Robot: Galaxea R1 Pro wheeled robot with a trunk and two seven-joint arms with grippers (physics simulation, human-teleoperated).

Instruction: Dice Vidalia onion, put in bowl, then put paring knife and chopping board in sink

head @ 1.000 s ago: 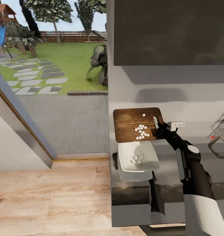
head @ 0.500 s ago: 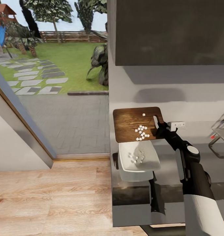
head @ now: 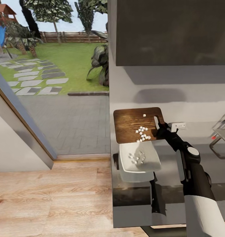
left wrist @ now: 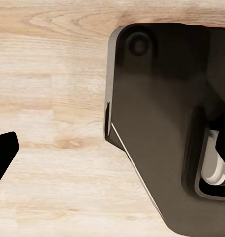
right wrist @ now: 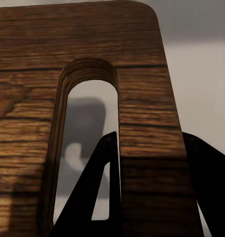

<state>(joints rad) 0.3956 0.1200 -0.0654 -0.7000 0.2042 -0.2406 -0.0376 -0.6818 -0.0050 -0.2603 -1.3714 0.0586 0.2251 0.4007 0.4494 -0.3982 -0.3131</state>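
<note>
My right gripper (head: 160, 129) is shut on the slot-handle end of the dark wooden chopping board (head: 135, 124) and holds it tilted above the white bowl (head: 139, 162) on the grey countertop (head: 171, 158). Several white dice of the Vidalia onion (head: 142, 132) lie near the board's lower edge, and more dice (head: 137, 159) lie in the bowl. In the right wrist view the board (right wrist: 142, 74) sits between the black fingers (right wrist: 100, 192). My left gripper (left wrist: 112, 143) is open, hanging over the wooden floor. At the right edge stands the sink's tap (head: 221, 131). The paring knife is out of view.
A dark wall cabinet (head: 171, 31) hangs over the counter. A wall socket (head: 177, 125) sits just behind the gripper. An unidentified dark elongated shape (head: 155, 196) lies at the counter's front edge. Left of the counter are wooden floor (head: 53, 197) and a glass door onto the garden.
Almost nothing. The board stays tilted over the bowl in my right gripper, and the dice on it have crept slightly toward its lower edge.
</note>
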